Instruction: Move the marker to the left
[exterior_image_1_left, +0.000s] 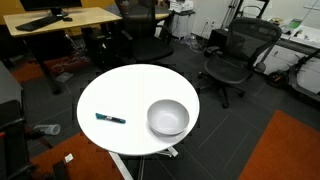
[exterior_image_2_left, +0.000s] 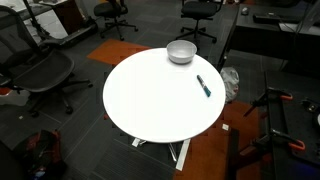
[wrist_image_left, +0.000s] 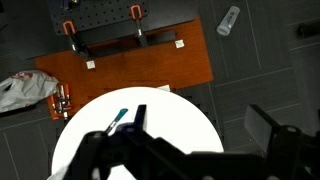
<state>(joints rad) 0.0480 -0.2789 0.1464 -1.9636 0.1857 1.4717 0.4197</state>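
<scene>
**Marker offset from the open pincer**

In an exterior view, we see the marker (exterior_image_1_left: 110, 119) lying flat on the desk (exterior_image_1_left: 135, 85), apart from the bowl (exterior_image_1_left: 168, 118). In an exterior view, it lies near the desk's rim (exterior_image_2_left: 204, 86). In the wrist view, the pincer (wrist_image_left: 200, 120) gapes wide and empty. The marker (wrist_image_left: 119, 117) lies slantwise beside one finger, not between them.

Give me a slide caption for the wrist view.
Open gripper high above the round white table, marker lying untouched near its edge, orange flooring beyond.
</scene>
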